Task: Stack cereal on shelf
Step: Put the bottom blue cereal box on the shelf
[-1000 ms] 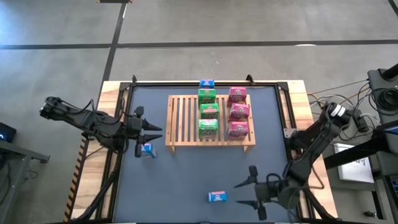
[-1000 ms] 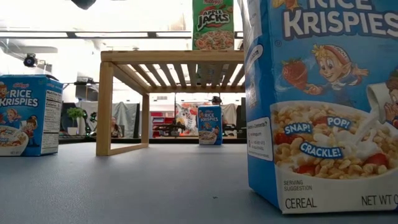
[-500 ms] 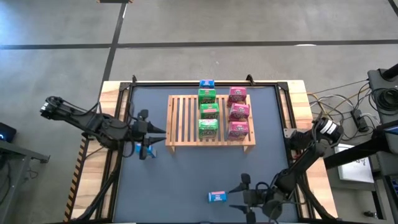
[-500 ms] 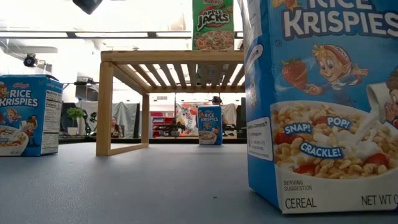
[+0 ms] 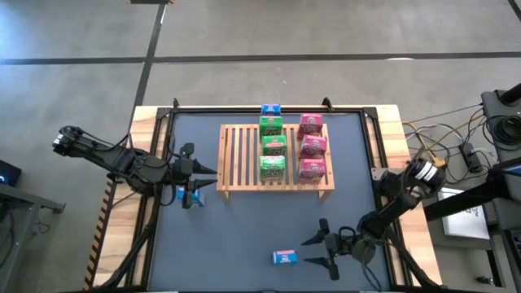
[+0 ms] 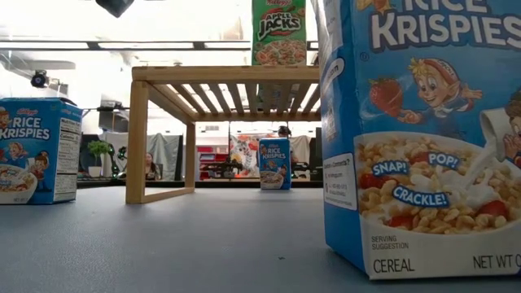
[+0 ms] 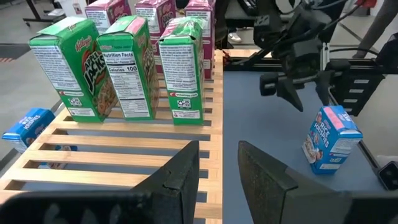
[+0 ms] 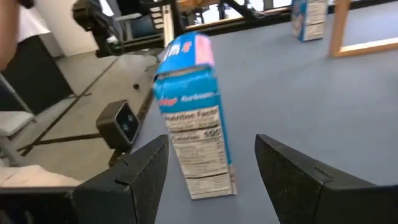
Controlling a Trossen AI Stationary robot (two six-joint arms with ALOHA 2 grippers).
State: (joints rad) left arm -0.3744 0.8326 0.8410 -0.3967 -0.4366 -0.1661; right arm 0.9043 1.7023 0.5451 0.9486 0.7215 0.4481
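Note:
The wooden slatted shelf (image 5: 244,159) stands mid-table with three green cereal boxes (image 5: 273,146) and three pink ones (image 5: 312,146) upright on it. One blue box (image 5: 270,109) stands on the table at the shelf's far edge, another (image 5: 193,196) at its left. A third blue box (image 5: 284,257) stands upright near the front edge. My right gripper (image 5: 313,251) is open, low over the table just right of that box, its fingers pointing at it without touching it. My left gripper (image 5: 208,177) hovers by the shelf's left end, above the left blue box, narrowly open with nothing between its fingers.
The left half of the shelf's slats (image 7: 124,155) is bare. The dark mat (image 5: 236,236) lies open between the shelf and the front edge. A small camera (image 8: 121,121) sits at the table's near edge beyond the blue box.
My right gripper has sunk from well above the table to just over it, rolling at the wrist, and has drawn a little closer to the near blue box. The boxes have stayed where they were.

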